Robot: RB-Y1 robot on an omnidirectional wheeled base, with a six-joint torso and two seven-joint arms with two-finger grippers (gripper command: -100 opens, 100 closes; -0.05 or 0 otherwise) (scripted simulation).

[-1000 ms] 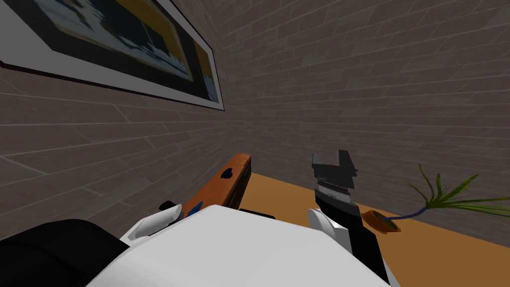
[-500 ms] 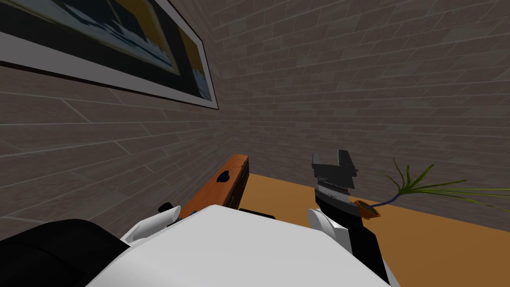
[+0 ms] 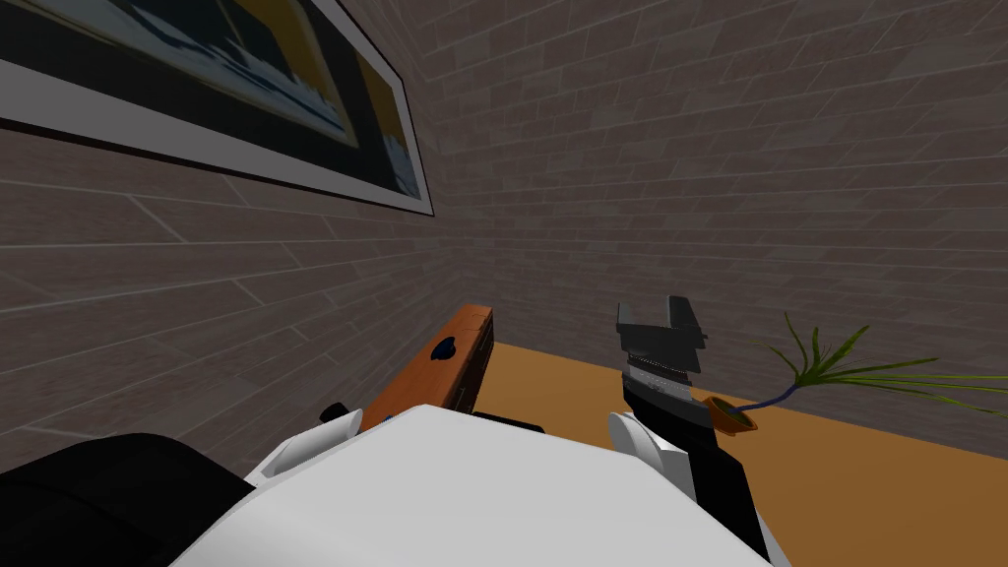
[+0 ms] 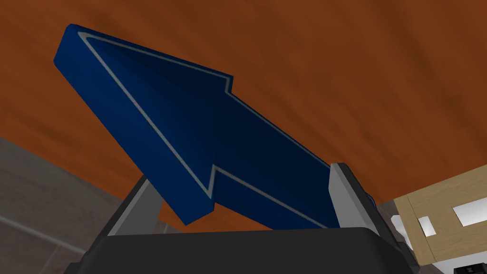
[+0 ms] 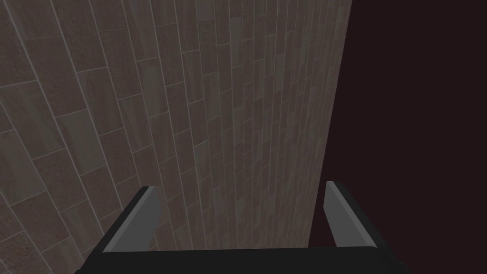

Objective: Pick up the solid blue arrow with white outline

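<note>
While left end effector (image 4: 240, 172) straddles the blue arrow (image 4: 190, 138) at its shaft, fingers spread wide and not clamped, arrow sits over the orange-brown bench (image 4: 333, 71). Right end effector (image 3: 651, 307) released, raised at 1 o'clock; potted plant (image 3: 733, 413) at its 4 o'clock.

A reddish-brown wooden table (image 3: 413, 381) stood against the grey brick wall (image 3: 197, 295), a small dark blue object (image 3: 445, 347) on it. The dark right tool (image 3: 653, 315) stood raised, fingers apart, near a green plant in an orange pot (image 3: 733, 415).
</note>
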